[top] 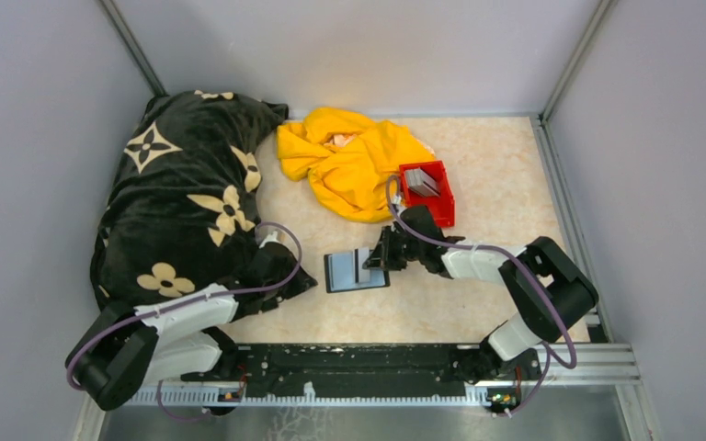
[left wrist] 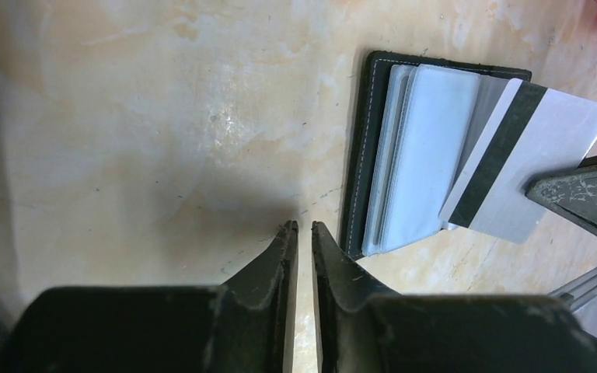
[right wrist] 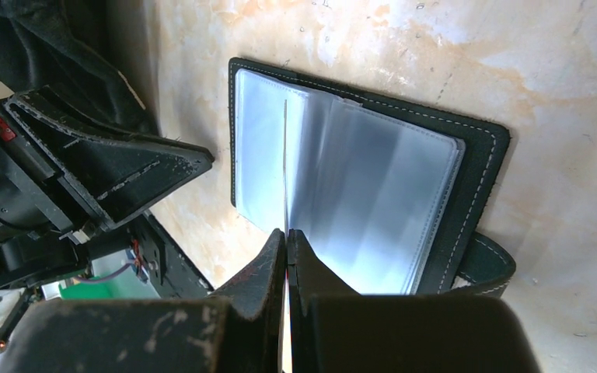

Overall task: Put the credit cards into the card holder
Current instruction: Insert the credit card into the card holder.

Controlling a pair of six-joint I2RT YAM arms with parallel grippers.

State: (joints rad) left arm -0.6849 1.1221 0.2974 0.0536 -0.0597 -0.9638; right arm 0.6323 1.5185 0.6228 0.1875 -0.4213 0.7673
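One card pinched above one open holder.

From the top we see a single black holder (top: pixel 357 270) lying open on the table (top: pixel 496 175), the right gripper (top: pixel 381 260) over its right edge; behind it one red bin (top: pixel 427 193) holds more cards (top: pixel 422 183), too small to count, beside one yellow cloth (top: pixel 349 161) and one black blanket (top: pixel 184 197) with pale flower motifs. In the left wrist view the left gripper (left wrist: pixel 303 227) has its fingers a narrow slit apart, empty, tips just beside the holder's near corner, and one silver card (left wrist: pixel 540 155) with a black stripe hangs tilted over the sleeves. In the right wrist view we see the right fingers clamped on that card, edge-on, its far end among the clear sleeves.
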